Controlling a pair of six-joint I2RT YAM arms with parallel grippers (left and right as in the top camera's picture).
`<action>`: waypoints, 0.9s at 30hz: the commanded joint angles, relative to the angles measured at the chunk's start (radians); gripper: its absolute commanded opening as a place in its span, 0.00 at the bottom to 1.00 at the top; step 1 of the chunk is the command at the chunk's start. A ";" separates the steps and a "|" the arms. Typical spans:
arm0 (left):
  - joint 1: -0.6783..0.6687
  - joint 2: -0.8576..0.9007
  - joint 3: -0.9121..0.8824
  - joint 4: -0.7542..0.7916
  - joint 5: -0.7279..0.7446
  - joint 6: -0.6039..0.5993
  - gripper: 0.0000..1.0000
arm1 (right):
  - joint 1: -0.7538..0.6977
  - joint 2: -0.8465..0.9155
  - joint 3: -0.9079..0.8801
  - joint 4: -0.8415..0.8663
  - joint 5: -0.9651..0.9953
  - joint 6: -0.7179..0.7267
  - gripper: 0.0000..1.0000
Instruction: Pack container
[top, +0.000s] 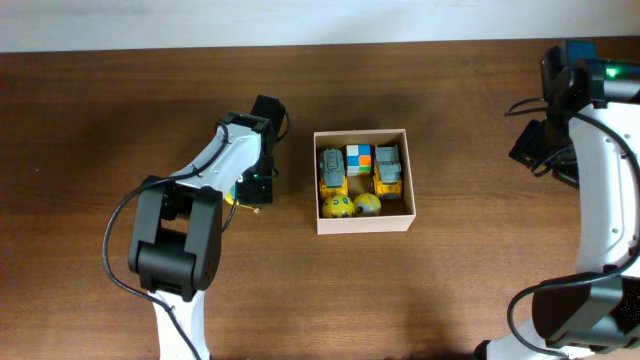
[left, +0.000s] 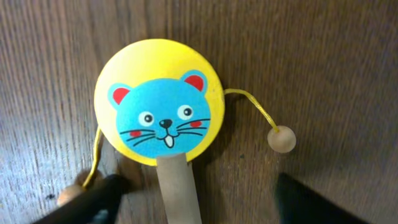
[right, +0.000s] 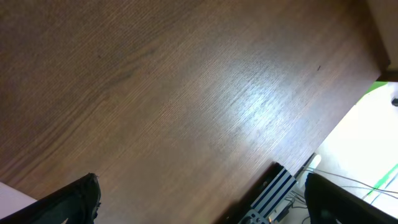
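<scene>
White container (top: 362, 226) at mid-worktop (top: 100, 120) holds two toy trucks (top: 332, 168), a coloured cube (top: 359, 158) and two yellow balls (top: 337, 207). Left pincer (left: 199, 185) is released, astride a mouse-faced rattle drum (left: 160, 102); right pincer (right: 200, 186) released, empty.

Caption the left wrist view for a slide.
Left gripper, jaws open, straddles the handle of a yellow mouse-face drum rattle on the wood table.
</scene>
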 joint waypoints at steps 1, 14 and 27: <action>0.000 0.058 -0.011 0.006 -0.011 0.060 0.64 | -0.004 -0.004 0.002 0.001 0.005 0.009 0.99; 0.000 0.058 -0.011 -0.196 0.098 0.098 0.57 | -0.004 -0.004 0.002 0.001 0.005 0.009 0.99; 0.000 0.058 -0.011 -0.217 0.080 0.121 0.19 | -0.004 -0.004 0.002 0.001 0.005 0.009 0.99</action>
